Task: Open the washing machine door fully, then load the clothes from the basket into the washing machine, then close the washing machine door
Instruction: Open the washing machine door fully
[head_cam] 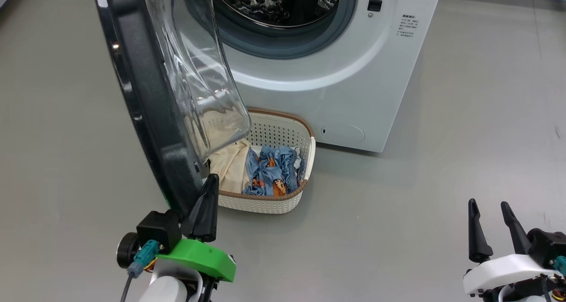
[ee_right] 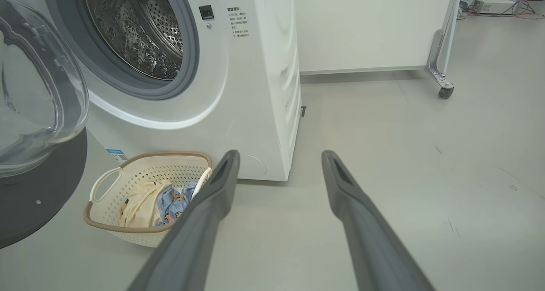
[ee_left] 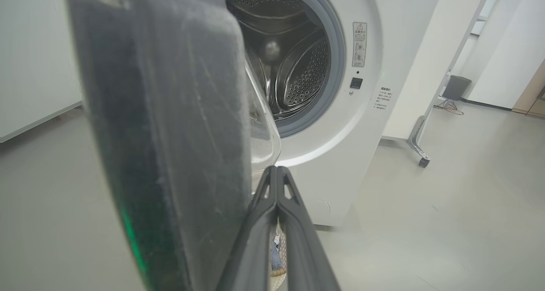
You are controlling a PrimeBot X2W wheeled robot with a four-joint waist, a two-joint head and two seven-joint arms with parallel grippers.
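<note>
The washing machine (head_cam: 353,85) stands ahead with its steel drum (head_cam: 274,1) exposed. The washing machine door (head_cam: 146,107) is swung out to the left, its black rim edge-on to me and the glass bowl (head_cam: 199,72) hanging over the basket (head_cam: 278,136). The clothes lie in the basket: a cream garment (head_cam: 230,165) and blue printed ones (head_cam: 274,171). My left gripper (head_cam: 211,180) is shut and empty, its tips against the door's inner face at the rim's low edge; the left wrist view has the gripper (ee_left: 276,169) beside the door (ee_left: 170,133). My right gripper (head_cam: 488,203) stands open over bare floor, far right of the basket (ee_right: 149,235).
A white partition on a castor wheel (ee_right: 445,90) stands behind and to the right of the machine. A dark box with cables (ee_left: 455,86) sits by the far wall. Grey floor (head_cam: 442,160) spreads wide to the right of the basket.
</note>
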